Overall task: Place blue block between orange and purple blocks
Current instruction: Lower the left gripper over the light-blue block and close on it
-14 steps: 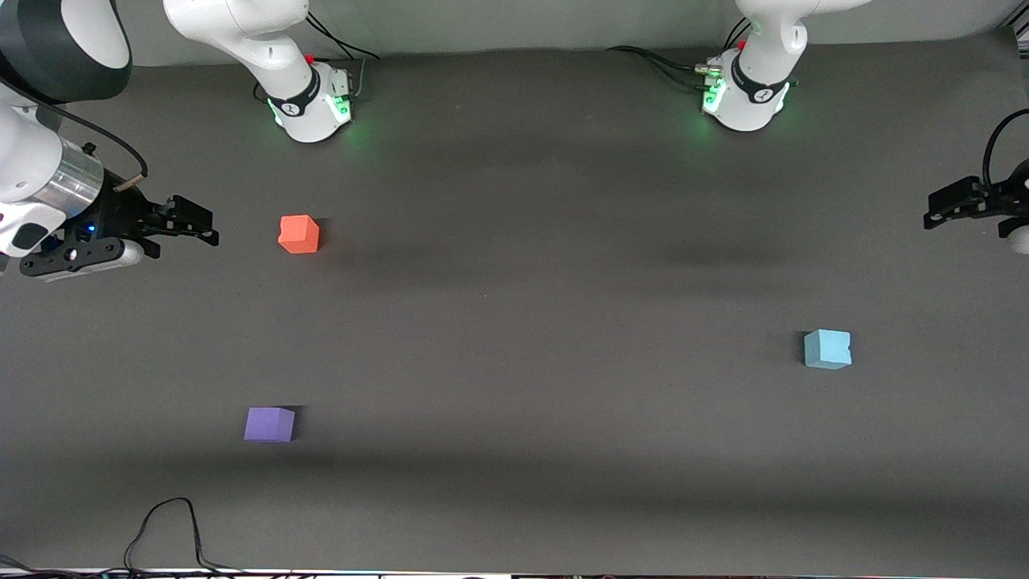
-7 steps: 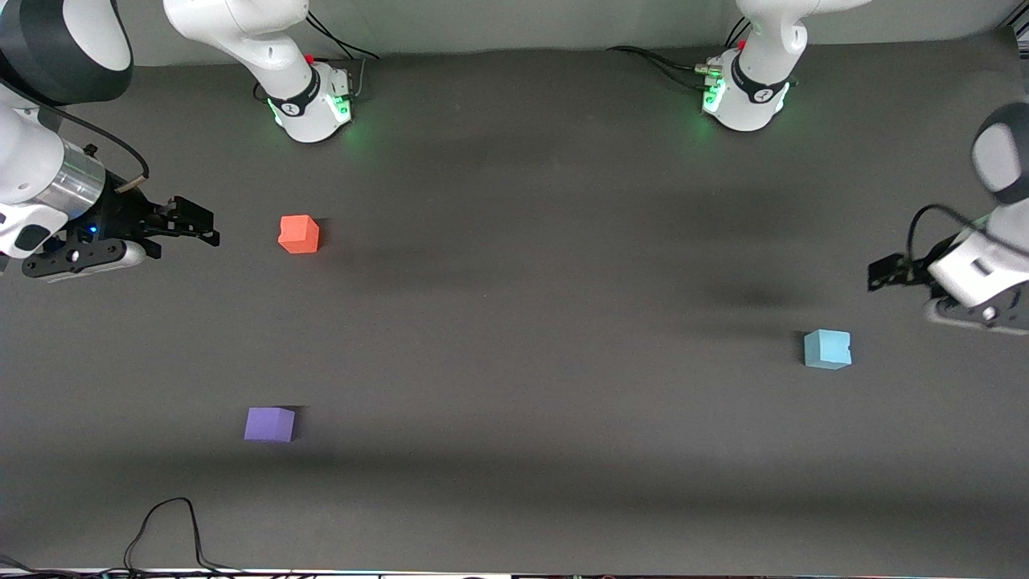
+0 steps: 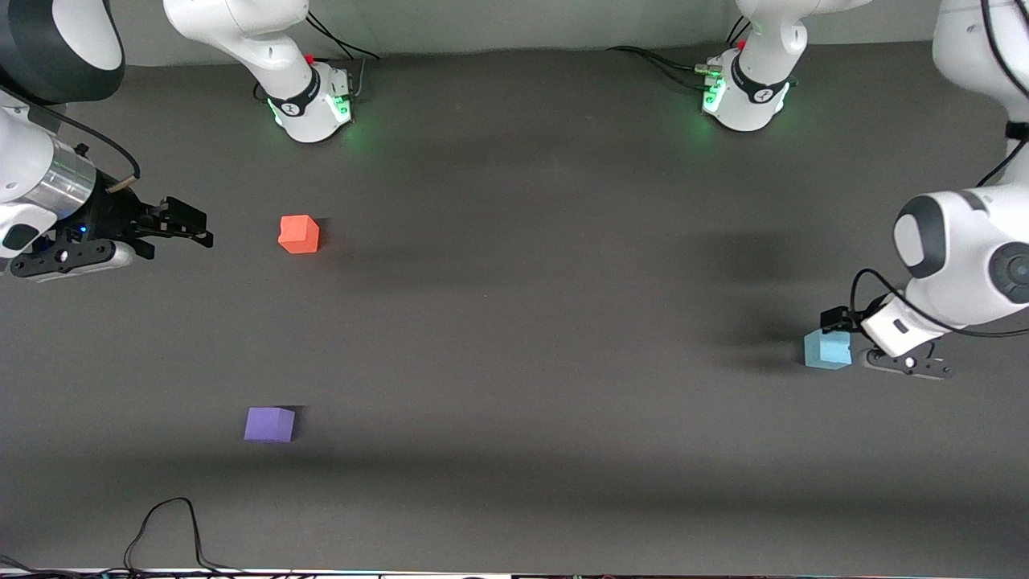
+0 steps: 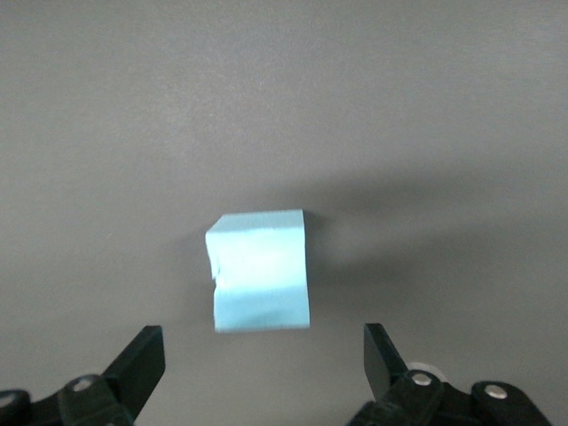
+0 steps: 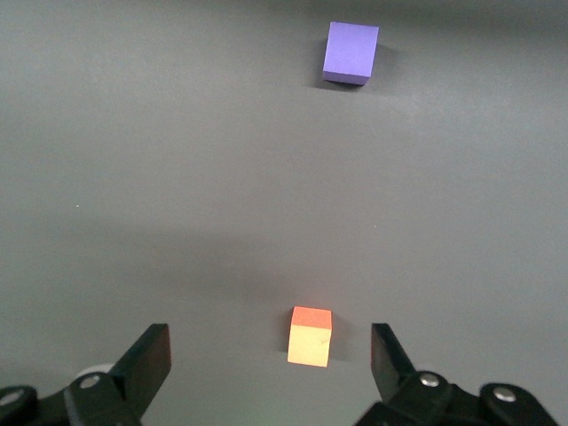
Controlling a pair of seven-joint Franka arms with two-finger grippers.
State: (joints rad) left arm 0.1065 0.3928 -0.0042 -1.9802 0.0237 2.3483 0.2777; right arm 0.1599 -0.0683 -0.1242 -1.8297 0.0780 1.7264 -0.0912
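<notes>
The blue block (image 3: 826,349) sits on the dark table at the left arm's end; it also shows in the left wrist view (image 4: 260,271), a small notch on one edge. My left gripper (image 3: 840,322) hangs just above it, open and empty (image 4: 264,364), with the block just ahead of its fingertips. The orange block (image 3: 298,234) and the purple block (image 3: 268,424) lie at the right arm's end, the purple one nearer the front camera. My right gripper (image 3: 189,225) waits open high above the orange block (image 5: 311,335); the purple block (image 5: 351,51) shows farther off.
A black cable (image 3: 165,527) loops on the table's front edge near the purple block. The arms' bases (image 3: 309,104) stand along the back edge. Bare table lies between the orange and purple blocks.
My left arm has swung in from the table's end and come down to the blue block. The right gripper has hardly moved. The blocks have not moved.
</notes>
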